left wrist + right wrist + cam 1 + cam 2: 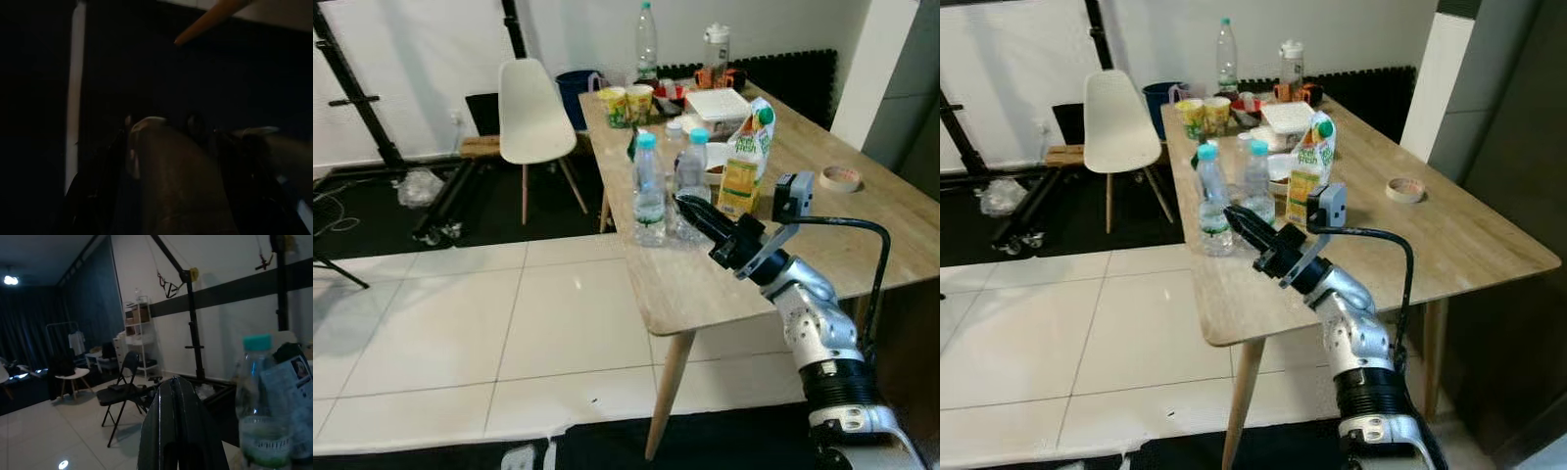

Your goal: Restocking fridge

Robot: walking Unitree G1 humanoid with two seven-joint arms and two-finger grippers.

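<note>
White chair point(529, 108) stands left of the wooden table point(862, 245); two water bottles point(648, 192) stand upright near the table's front edge, juice carton point(745, 162) just beside them, grouped for pickup; right gripper point(693, 211) reaches toward the bottles, fingers clenched together, empty; left gripper hangs idle in shade, state indiscernible.

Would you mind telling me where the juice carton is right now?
The juice carton stands upright on the wooden table, just right of the two water bottles and beyond the right gripper.
</note>
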